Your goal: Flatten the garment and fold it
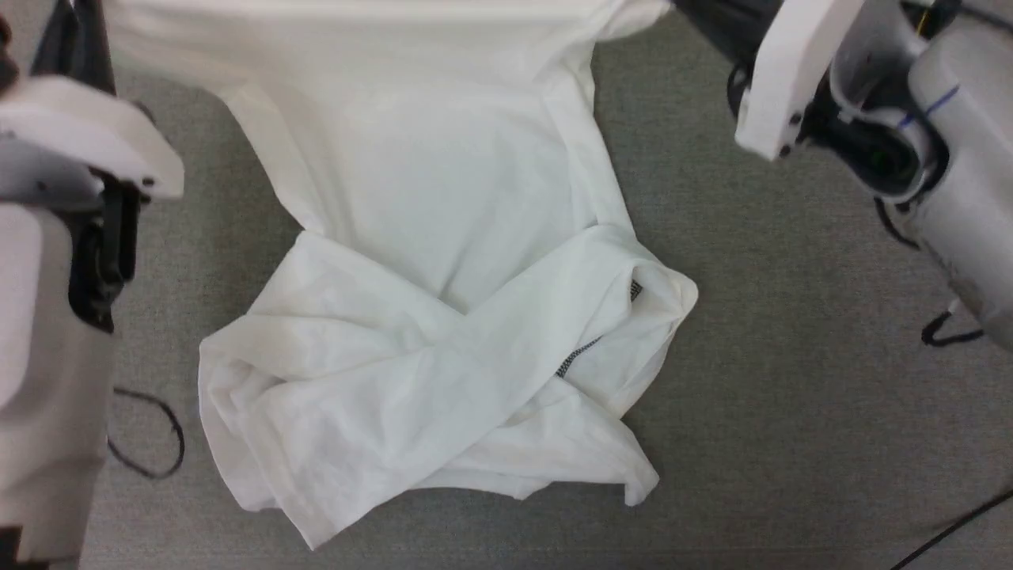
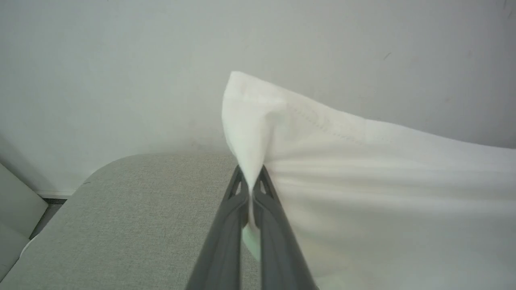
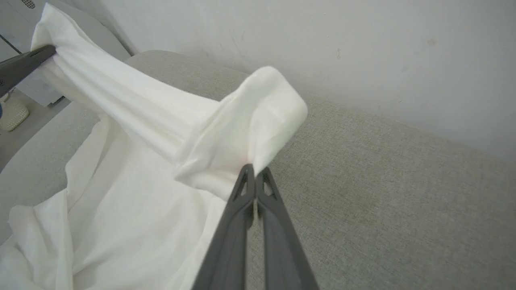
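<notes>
Between our left arm [image 1: 47,317] and right arm [image 1: 950,158], from the head, the white shirt [image 1: 427,198] lies on the grey upholstered surface [image 1: 791,396], sleeves crossed nearest us, far edge off the top; bare surface lies open both sides. Our left gripper [image 2: 252,189] pinches a stitched hem corner tight, cloth stretching to its right, bare surface to its left. Our right gripper [image 3: 254,174] is clamped on a folded edge; the hem runs taut from it to the left gripper's finger [image 3: 24,64], open surface to its right.
</notes>
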Controlling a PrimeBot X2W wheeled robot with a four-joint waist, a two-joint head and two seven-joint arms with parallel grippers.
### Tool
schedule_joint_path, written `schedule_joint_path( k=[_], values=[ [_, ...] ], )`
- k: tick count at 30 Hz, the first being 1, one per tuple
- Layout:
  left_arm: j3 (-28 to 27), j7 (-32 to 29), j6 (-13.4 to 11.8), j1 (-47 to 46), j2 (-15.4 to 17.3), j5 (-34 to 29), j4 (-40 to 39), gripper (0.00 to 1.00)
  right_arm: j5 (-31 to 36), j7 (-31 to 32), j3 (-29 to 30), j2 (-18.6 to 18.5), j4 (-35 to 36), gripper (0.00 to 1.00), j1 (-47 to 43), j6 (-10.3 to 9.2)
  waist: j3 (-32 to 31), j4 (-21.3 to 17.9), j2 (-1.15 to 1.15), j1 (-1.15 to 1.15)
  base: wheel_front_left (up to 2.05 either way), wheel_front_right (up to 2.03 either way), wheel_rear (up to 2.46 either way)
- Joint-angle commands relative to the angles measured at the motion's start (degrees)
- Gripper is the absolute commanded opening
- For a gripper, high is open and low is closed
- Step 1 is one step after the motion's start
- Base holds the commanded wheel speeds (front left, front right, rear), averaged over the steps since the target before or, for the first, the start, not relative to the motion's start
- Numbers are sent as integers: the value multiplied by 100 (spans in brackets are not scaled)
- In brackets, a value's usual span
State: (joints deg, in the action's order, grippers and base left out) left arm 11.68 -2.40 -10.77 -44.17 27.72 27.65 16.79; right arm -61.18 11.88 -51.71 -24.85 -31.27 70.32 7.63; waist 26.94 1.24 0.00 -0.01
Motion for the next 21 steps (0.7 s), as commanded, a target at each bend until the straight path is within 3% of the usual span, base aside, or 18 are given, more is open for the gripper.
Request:
schedule_joint_path(
  k=[1, 13, 21],
  values=[
    [-84, 31, -98, 244, 89, 49, -75, 0, -43, -59, -36, -124, 57, 0, -151, -14, -509, -234, 0, 1, 0, 0, 0],
    [-493, -216, -685, 3104, 279, 454, -1972, 0, -501, -169, -642, -1035, 1798, 0, -1863, -14, -1236, -429, 0, 1, 0, 0, 0],
    [-533, -418, -1021, 4514, 63, 731, -2210, 0, -428, 76, -573, -1034, 1917, 0, -3109, -14, -1428, -568, 0, 1, 0, 0, 0]
  ],
)
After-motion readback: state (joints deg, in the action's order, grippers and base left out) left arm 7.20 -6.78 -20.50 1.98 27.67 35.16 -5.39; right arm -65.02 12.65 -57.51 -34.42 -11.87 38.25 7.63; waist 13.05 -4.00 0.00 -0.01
